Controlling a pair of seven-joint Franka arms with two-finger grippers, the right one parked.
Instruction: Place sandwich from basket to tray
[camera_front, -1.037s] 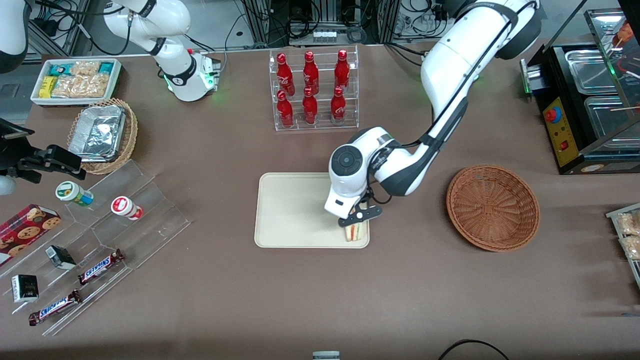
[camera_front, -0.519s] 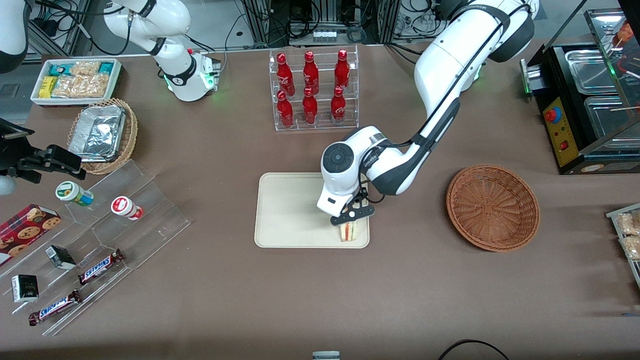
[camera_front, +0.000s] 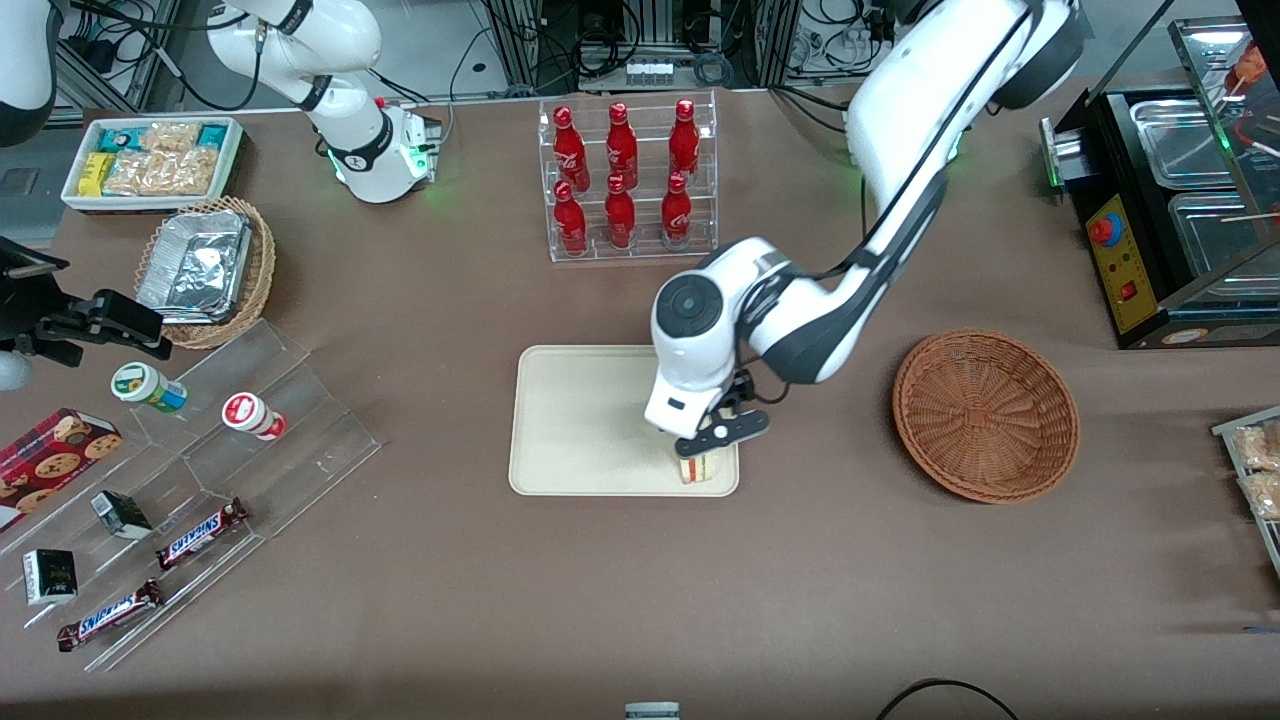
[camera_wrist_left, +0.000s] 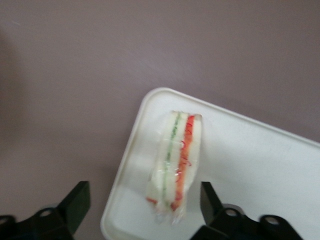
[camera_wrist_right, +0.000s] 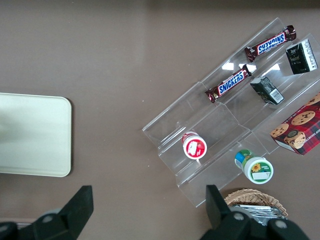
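Now the hand (camera_front: 703, 447) is spread and has lifted clear of the sandwich (camera_front: 700, 467), hovering just above it. Sandwich rests on the tray (camera_front: 580, 420), at its near corner toward the emptied basket (camera_front: 985, 415). Placement appears complete.

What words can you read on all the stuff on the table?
"SNICKERS" on the two chocolate bars on the clear stepped stand.
Red bottles in the clear rack: white script too small to read.
Cookie box, two round tubs, snack packets: print too small to read.
Sandwich, tray, basket: no words.
The pincer hovers open above the sandwich; no words.
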